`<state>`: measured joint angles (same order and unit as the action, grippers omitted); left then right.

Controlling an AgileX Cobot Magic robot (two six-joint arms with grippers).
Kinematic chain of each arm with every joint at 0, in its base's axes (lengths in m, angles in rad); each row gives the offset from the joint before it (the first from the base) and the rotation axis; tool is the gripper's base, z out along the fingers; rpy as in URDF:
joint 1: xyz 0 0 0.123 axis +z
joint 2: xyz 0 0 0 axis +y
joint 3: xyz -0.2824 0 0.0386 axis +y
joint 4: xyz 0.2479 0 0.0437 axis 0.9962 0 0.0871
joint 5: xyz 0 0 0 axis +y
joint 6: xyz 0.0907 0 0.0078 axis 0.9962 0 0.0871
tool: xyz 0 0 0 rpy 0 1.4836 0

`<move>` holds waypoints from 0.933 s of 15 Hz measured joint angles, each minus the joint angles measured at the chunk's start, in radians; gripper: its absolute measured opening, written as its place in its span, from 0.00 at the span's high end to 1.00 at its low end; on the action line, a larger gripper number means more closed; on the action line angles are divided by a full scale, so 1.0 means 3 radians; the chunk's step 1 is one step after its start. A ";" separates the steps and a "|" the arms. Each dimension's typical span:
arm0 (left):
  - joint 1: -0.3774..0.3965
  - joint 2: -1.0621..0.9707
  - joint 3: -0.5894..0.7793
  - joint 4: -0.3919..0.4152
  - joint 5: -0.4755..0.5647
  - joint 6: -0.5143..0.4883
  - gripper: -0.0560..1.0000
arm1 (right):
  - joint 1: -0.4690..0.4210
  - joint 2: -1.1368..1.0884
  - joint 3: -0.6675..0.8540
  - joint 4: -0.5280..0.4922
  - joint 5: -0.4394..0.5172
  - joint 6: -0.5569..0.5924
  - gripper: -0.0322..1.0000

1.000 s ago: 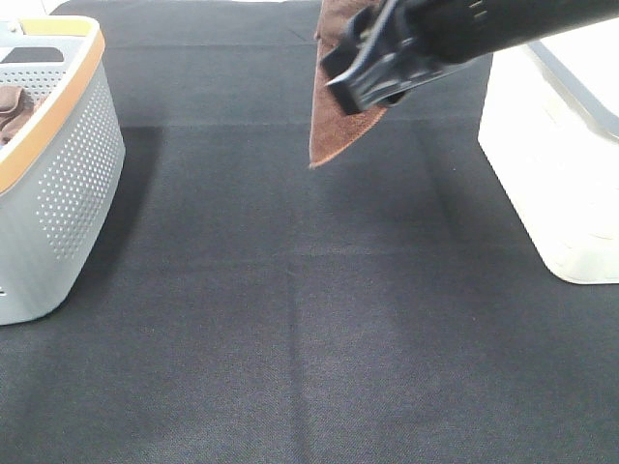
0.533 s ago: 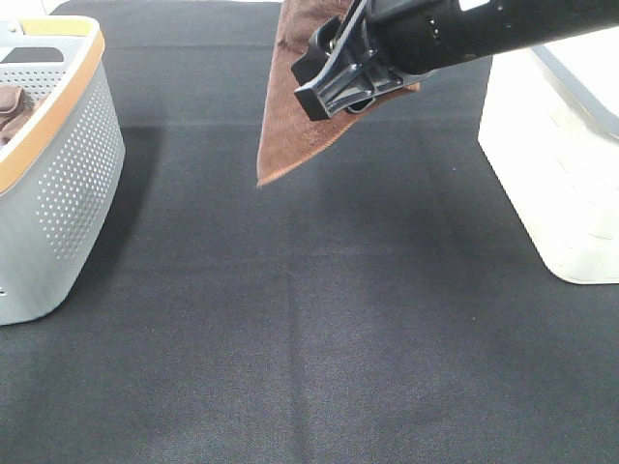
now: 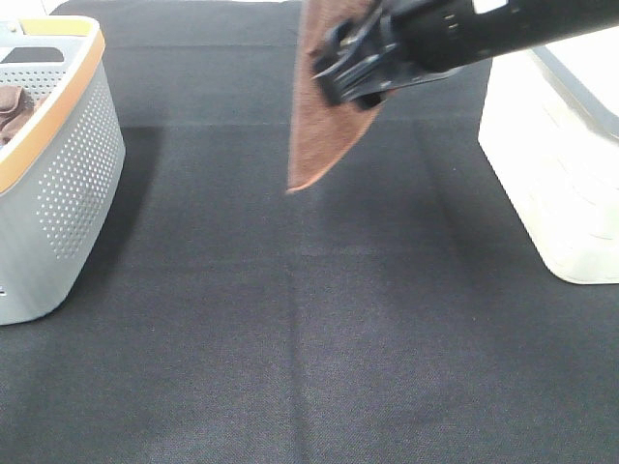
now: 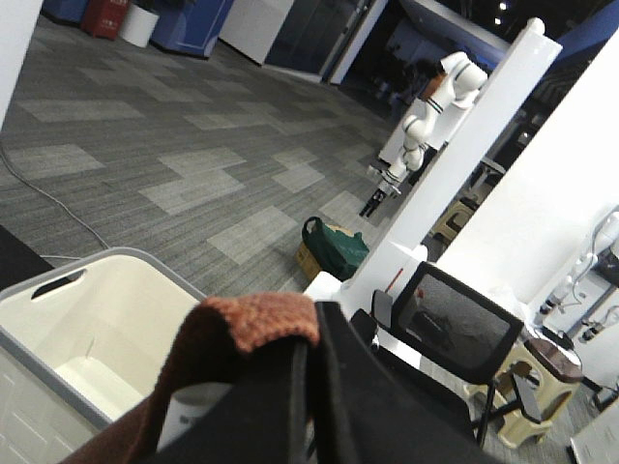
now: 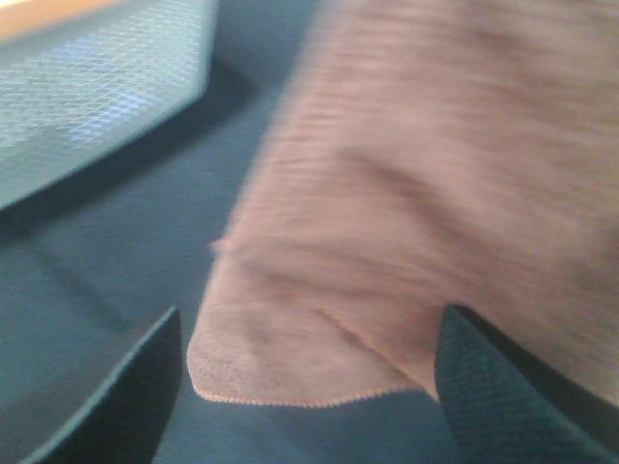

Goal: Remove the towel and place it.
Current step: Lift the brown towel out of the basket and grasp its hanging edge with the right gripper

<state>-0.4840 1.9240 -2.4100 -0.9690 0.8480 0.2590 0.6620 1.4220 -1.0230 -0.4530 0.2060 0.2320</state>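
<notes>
Overhead: the square reddish-brown microfibre towel (image 3: 324, 135) hangs in mid-air, well apart from the perforated grey plastic basket (image 3: 68, 193); I'd call removal done, placing not yet. Left wrist: my left gripper (image 4: 309, 362) pinches it. Right wrist: my right gripper (image 5: 311, 324) is spread.

The blurred towel (image 5: 435, 174) is being seen hanging ahead of the pincer (image 5: 311, 387), its fingers (image 5: 116, 406) being held apart, basket (image 5: 97, 87) beyond.

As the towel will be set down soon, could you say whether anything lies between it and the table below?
Nothing visible: the towel hangs over bare table; grey basket and white bin stand aside.
</notes>
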 joint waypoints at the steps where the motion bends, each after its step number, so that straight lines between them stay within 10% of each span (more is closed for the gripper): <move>1: 0.0000 -0.0010 0.0000 0.0000 0.0030 0.0000 0.95 | -0.0083 0.0000 0.0000 -0.0003 0.0000 0.0067 0.29; 14: 0.0000 -0.0037 0.0000 -0.0003 0.0143 0.0070 0.95 | -0.0143 0.0000 0.0000 0.0000 -0.0267 0.0240 0.29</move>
<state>-0.4840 1.9130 -2.4100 -0.9700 0.8910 0.2800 0.6190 1.4220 -1.0230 -0.4530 0.1260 0.3040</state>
